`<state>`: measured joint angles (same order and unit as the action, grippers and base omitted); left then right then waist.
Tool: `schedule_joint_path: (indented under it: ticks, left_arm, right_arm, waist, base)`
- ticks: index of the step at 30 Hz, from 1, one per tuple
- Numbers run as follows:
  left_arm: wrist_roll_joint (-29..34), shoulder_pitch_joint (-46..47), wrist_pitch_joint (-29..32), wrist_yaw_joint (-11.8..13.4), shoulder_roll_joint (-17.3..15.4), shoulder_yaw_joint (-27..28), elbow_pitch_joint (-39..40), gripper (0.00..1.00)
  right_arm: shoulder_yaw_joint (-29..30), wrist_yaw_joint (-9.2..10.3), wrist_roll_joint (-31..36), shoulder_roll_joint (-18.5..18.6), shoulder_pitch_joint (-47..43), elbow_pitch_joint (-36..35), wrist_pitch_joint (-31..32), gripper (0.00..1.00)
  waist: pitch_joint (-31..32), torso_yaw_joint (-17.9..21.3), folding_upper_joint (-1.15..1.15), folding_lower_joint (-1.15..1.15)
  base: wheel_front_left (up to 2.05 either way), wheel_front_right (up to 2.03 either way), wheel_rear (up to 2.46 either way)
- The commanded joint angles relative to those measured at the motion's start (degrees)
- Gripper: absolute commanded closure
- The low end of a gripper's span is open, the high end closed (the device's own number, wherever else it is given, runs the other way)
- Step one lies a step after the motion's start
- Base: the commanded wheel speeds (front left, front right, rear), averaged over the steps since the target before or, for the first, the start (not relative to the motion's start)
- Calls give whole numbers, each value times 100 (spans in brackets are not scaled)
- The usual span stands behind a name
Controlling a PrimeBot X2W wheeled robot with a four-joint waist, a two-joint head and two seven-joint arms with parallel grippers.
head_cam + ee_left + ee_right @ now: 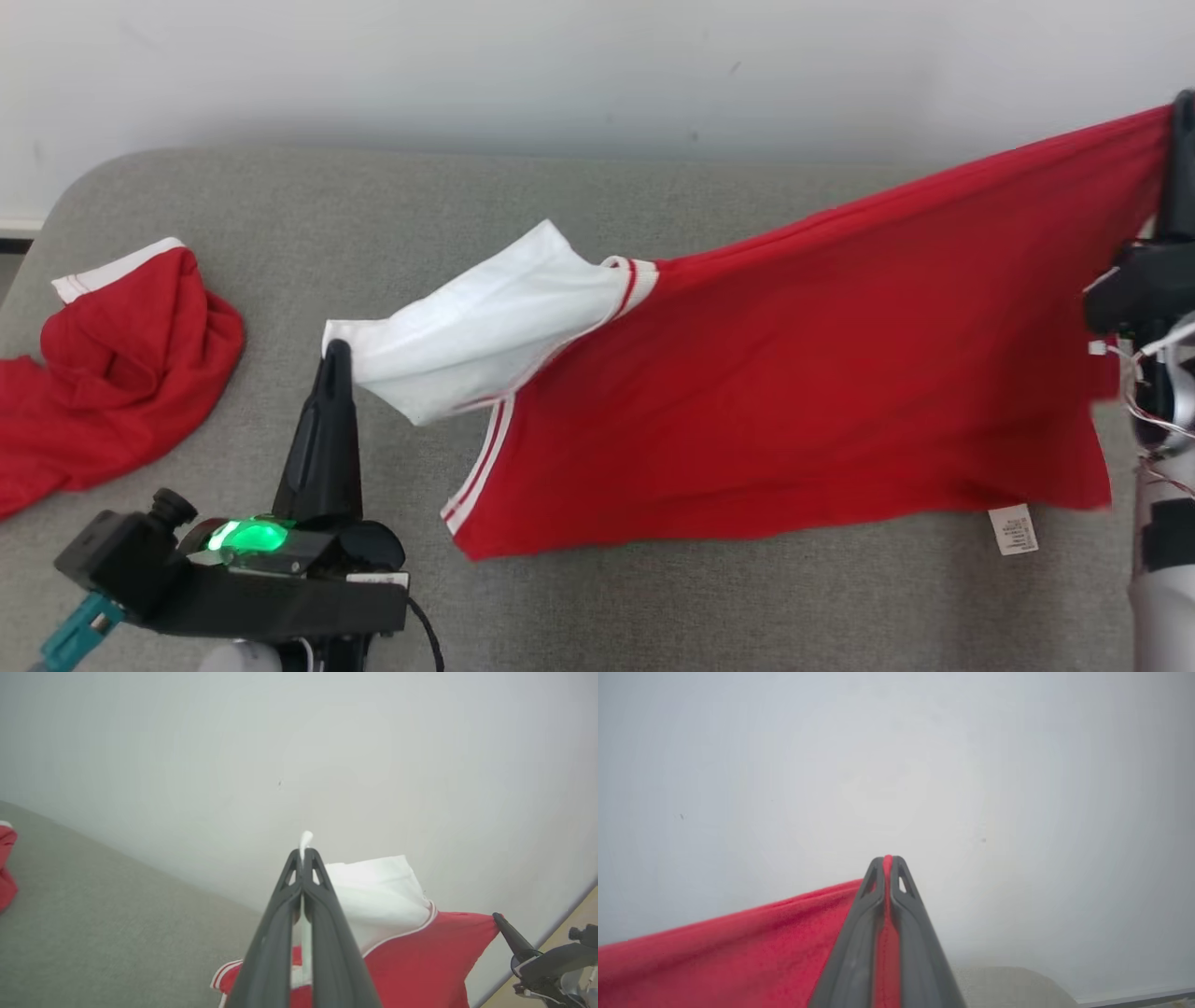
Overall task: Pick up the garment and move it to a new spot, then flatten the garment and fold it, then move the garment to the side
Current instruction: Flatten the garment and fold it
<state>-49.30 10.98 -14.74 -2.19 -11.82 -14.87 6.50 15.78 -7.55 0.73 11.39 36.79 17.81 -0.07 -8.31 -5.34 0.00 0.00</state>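
Garment (pixel 794 373) hung stretched: left hand (pixel 304 851) clamped on white sleeve (pixel 485 327), right hand (pixel 888 859) clamped on red corner (pixel 784 933), likely for flattening.

care label (pixel 1013 529) on garment (pixel 794 373), print illegible

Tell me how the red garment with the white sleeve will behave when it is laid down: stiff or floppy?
Probably floppy: the garment hangs loose between the left gripper and the right gripper. Likely light, since thin pinches at the white sleeve and a red edge carry it. It may crease when lowered onto the grey cushion.
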Motion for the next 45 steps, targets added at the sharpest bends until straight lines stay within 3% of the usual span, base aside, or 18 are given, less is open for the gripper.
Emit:
schedule_joint_path:
  ticks: [1,6,7,10,18,19,20,21,32,33,34,35,38,39,40,42,44,45]
  left_arm:
    - [54,-55,-35,-69,53,11,90,100]
    - [61,-669,101,-186,-4,-369,-79,100]
    - [61,-669,101,-186,-4,-369,-79,100]
    - [141,-981,188,-220,-58,-583,-331,100]
    - [350,-1097,161,-339,-60,-958,-945,100]
    - [355,-1071,175,-340,-49,-1004,-990,100]
    - [375,-1046,202,-360,-52,-1050,-1035,100]
    - [390,-1029,213,-376,-54,-1089,-1075,100]
    - [353,-982,203,-419,-60,-1222,-1263,100]
    - [349,-977,202,-419,-65,-1223,-1268,100]
    - [344,-977,200,-420,-68,-1223,-1272,100]
    - [342,-977,199,-421,-71,-1223,-1273,100]
    - [332,-976,209,-414,-81,-1232,-1273,100]
    - [326,-978,212,-408,-83,-1234,-1270,100]
    - [320,-983,212,-401,-88,-1231,-1266,100]
    - [311,-993,210,-386,-99,-1223,-1257,100]
    - [305,-985,206,-373,-113,-1208,-1255,100]
    - [306,-975,204,-367,-116,-1204,-1257,100]
  right_arm:
    - [49,13,-117,86,-186,-167,-156,100]
    - [364,13,-551,-66,-1838,-839,1044,100]
    - [364,13,-551,-66,-1838,-839,1044,100]
    - [447,13,-743,-329,-2888,-1163,1664,100]
    - [337,13,-881,-677,-3934,-1181,1986,100]
    - [290,13,-854,-697,-3984,-1121,2029,70]
    - [257,13,-836,-717,-4019,-1066,2078,51]
    - [251,13,-828,-730,-4025,-1017,2125,0]
    - [561,13,-458,-828,-4132,-1194,2701,2]
    - [576,13,-452,-825,-4144,-1200,2761,14]
    - [594,13,-443,-833,-4156,-1200,2830,17]
    - [638,13,-436,-842,-4168,-1189,2910,42]
    - [742,13,-453,-849,-4199,-1196,3139,42]
    - [756,13,-484,-851,-4212,-1201,3178,51]
    - [771,13,-517,-853,-4229,-1202,3208,52]
    - [749,13,-592,-854,-4252,-1174,3253,47]
    - [693,13,-671,-856,-4243,-1095,3274,32]
    - [668,13,-714,-856,-4226,-1037,3284,31]
  waist:
    - [102,102,0,0]
    - [154,94,0,0]
    - [154,94,0,0]
    - [111,102,0,0]
    - [133,248,0,0]
    - [152,262,0,0]
    - [165,271,0,0]
    - [183,278,0,0]
    - [291,242,0,0]
    - [293,233,0,0]
    - [296,226,0,0]
    - [299,218,0,0]
    - [308,192,0,0]
    - [308,184,0,0]
    - [308,180,0,0]
    - [302,177,0,0]
    - [287,172,0,0]
    - [280,169,0,0]
  base:
    - [0,0,0]
    - [0,0,0]
    - [0,0,0]
    - [0,0,0]
    - [0,0,0]
    - [0,0,0]
    - [0,0,0]
    - [0,0,0]
    - [0,0,0]
    - [0,0,0]
    - [0,0,0]
    - [0,0,0]
    - [0,0,0]
    - [0,0,0]
    - [0,0,0]
    - [0,0,0]
    - [0,0,0]
    - [0,0,0]
